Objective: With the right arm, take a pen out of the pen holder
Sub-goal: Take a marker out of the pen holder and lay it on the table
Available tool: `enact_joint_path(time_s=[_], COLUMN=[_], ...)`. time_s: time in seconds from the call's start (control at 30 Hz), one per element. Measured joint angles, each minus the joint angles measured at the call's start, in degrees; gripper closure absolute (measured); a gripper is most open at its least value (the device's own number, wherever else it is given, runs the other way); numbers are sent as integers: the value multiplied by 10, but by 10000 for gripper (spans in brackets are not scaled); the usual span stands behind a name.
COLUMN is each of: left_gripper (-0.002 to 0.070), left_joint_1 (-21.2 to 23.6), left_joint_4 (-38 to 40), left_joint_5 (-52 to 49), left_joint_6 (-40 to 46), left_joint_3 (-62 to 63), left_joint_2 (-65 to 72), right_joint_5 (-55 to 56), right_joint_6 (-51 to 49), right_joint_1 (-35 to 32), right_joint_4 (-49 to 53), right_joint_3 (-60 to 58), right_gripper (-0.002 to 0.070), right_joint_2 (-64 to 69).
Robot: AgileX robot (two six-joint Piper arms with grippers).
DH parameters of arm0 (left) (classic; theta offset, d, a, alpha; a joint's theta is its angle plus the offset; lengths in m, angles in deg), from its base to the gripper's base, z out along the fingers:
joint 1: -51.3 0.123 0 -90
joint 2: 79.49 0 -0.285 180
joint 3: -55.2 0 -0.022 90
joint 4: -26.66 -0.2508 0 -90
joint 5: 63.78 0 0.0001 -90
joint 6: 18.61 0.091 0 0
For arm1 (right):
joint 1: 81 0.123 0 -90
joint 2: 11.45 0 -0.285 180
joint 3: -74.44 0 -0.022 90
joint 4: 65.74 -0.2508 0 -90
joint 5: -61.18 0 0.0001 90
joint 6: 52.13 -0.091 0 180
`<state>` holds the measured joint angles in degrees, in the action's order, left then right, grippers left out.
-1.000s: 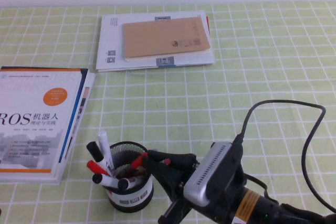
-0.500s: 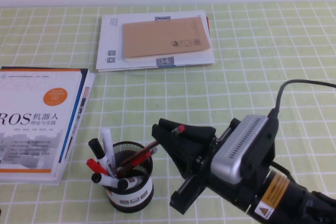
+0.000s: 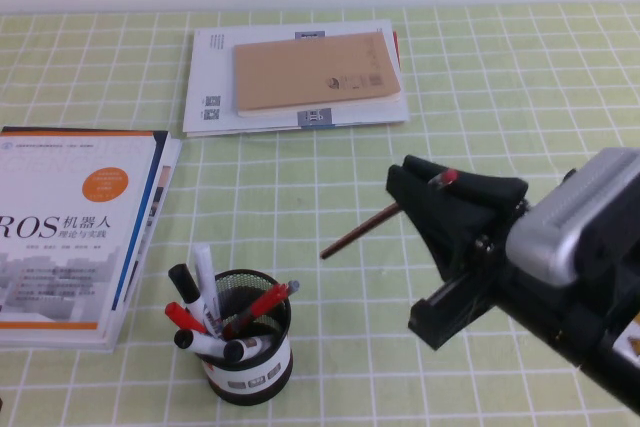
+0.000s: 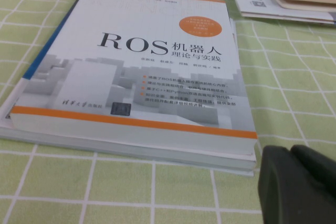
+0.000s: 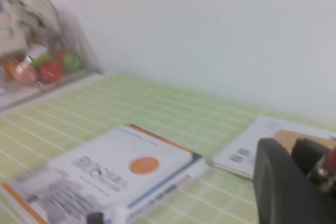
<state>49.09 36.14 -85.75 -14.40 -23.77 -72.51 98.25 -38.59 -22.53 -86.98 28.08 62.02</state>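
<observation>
A black mesh pen holder (image 3: 256,371) stands near the table's front edge, with several red, black and white markers (image 3: 203,274) in it. My right gripper (image 3: 441,190) hangs above the table to the right of the holder and higher than it, shut on a brown pencil (image 3: 360,234) with a red end. The pencil slants down to the left, its tip clear of the holder. In the right wrist view the red end (image 5: 328,163) shows beside the black fingers (image 5: 278,182). My left gripper (image 4: 297,182) rests low beside the ROS book (image 4: 136,77), fingers together and holding nothing.
The ROS book (image 3: 70,237) lies left of the holder. A stack of white papers with a brown notebook (image 3: 310,72) on top lies at the back centre. A green checked cloth (image 3: 500,97) covers the table.
My right gripper has risen and moved right, drawing the brown pencil out of the holder. The markers in the holder shifted slightly. The left arm has not moved.
</observation>
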Motion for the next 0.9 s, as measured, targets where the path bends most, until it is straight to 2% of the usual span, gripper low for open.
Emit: enact_joint_path(time_s=[0.23,0.4,0.5,0.63,0.9], left_gripper=[683,683,683,683,683], left_joint_1=[-1,-1,-1,-1,-1], left_joint_4=[0,0,0,0,0], left_joint_5=[0,0,0,0,0], left_joint_6=[0,0,0,0,0], left_joint_3=[0,0,0,0,0], left_joint_2=[0,0,0,0,0], right_joint_5=[-148,-267,-357,-498,-769], right_joint_6=[259,305,263,155,-55], right_joint_1=[-10,-85,-148,-225,-304], right_joint_4=[-206,-239,-225,-155,0], right_joint_3=[76,128,164,226,375], right_gripper=[670,670,670,670,670], right_joint_2=[-20,-17,-1,38,154])
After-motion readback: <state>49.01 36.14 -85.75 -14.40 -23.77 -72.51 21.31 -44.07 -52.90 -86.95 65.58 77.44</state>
